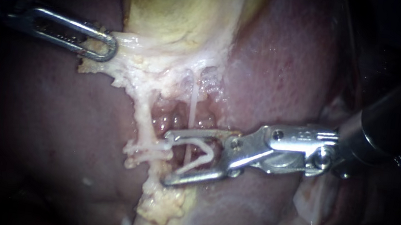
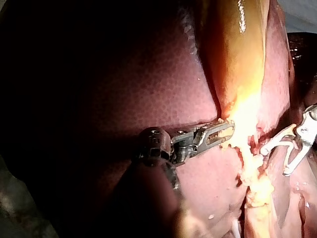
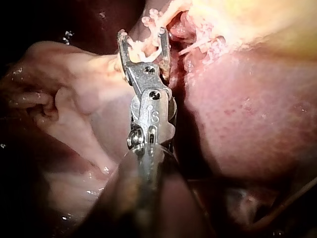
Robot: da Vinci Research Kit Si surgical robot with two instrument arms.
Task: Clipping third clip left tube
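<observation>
Left instrument point(image 1: 109, 47) gripping gallbladder point(image 1: 182, 13), right instrument point(image 1: 168, 158) holding clip point(image 1: 197, 161) beside tube point(image 1: 193, 101)

The left instrument point(image 1: 109, 47) is clamped on tissue point(image 1: 129, 68); the right instrument point(image 1: 168, 158) is held wide-jawed, a clip point(image 1: 197, 161) gripped between.

We see bright, polished metal on the left instrument point(image 1: 110, 48), its jaws ridged inside, and on the right instrument point(image 1: 166, 157), whose shaft behind is dark and duller. The clip point(image 1: 196, 162) looks like smooth white plastic. The liver point(image 1: 291, 78) is wet, glossy and finely pebbled; the gallbladder point(image 1: 172, 7) is slick and smooth; the pale tissue point(image 1: 133, 73) below it is rough and crumbly.
</observation>
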